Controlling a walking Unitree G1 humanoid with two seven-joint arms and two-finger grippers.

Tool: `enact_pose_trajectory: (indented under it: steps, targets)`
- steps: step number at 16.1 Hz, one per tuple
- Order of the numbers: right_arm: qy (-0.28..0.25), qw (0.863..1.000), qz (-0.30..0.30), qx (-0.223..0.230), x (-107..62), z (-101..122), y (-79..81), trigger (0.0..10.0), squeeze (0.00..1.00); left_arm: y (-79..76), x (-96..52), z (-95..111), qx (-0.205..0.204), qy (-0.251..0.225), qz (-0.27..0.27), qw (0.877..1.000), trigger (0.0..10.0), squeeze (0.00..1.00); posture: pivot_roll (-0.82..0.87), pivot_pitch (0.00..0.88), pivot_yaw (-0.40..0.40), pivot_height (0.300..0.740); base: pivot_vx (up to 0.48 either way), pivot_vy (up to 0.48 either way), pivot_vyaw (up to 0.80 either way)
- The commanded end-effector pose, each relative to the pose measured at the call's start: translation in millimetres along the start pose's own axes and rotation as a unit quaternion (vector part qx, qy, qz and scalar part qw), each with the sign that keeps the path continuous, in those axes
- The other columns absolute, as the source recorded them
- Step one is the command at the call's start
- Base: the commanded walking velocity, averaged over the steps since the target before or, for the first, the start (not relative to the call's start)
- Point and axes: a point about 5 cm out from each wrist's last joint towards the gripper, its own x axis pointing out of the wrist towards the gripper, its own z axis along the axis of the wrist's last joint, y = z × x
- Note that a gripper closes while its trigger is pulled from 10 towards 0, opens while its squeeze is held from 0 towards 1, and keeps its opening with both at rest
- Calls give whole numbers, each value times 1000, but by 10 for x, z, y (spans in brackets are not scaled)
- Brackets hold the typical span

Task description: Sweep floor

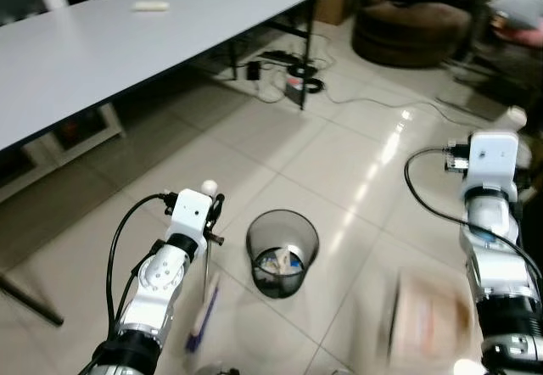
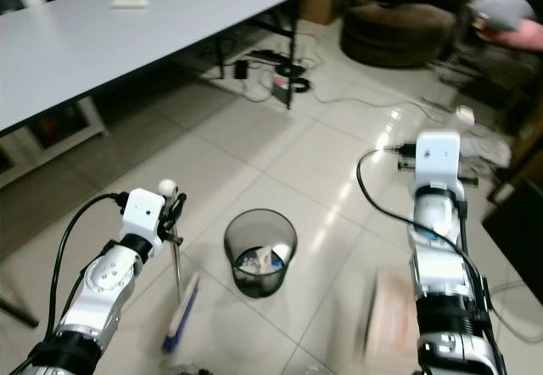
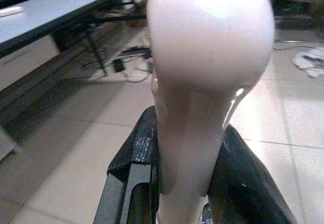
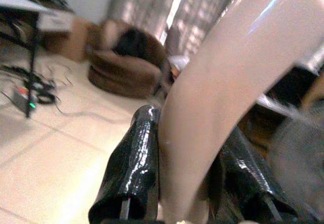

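My left gripper (image 3: pixel 187 183) is shut on the white, round-topped handle (image 3: pixel 207 57) of a broom. The thin shaft runs down from the gripper (image 1: pixel 212 214) to a blue-bristled head (image 1: pixel 202 316) resting on the tiles left of the bin. My right gripper (image 4: pixel 190 183) is shut on a pale beige handle (image 4: pixel 228 92). Below the right arm (image 1: pixel 492 222), a blurred beige dustpan (image 1: pixel 428 316) hangs low near the floor. A black mesh trash bin (image 1: pixel 282 252) with some rubbish inside stands between the two arms.
A long grey table (image 1: pixel 127 36) stands on the left with a black leg (image 1: pixel 307 61), and cables and a power strip (image 1: pixel 293 74) lie beside it. A brown beanbag (image 1: pixel 411 31) sits at the back. Glossy tile floor (image 1: pixel 339 163) stretches ahead.
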Motion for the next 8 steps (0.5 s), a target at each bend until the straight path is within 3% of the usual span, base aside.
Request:
enact_pose_trajectory:
  steps: [1, 8]
  targets:
    - [-37, 999, -18, 13, 10, 185, -32, 10000, 0, -23, 48, 63, 1, -12, -12, 1000, 10000, 0, -49, 0, 26, 740, 0, 0, -800]
    - [-8, 999, 1, 45, -127, 94, 200, 10000, 0, -65, 31, 75, -12, -18, -34, 999, 10000, 0, -39, 0, 17, 740, 0, 0, -800]
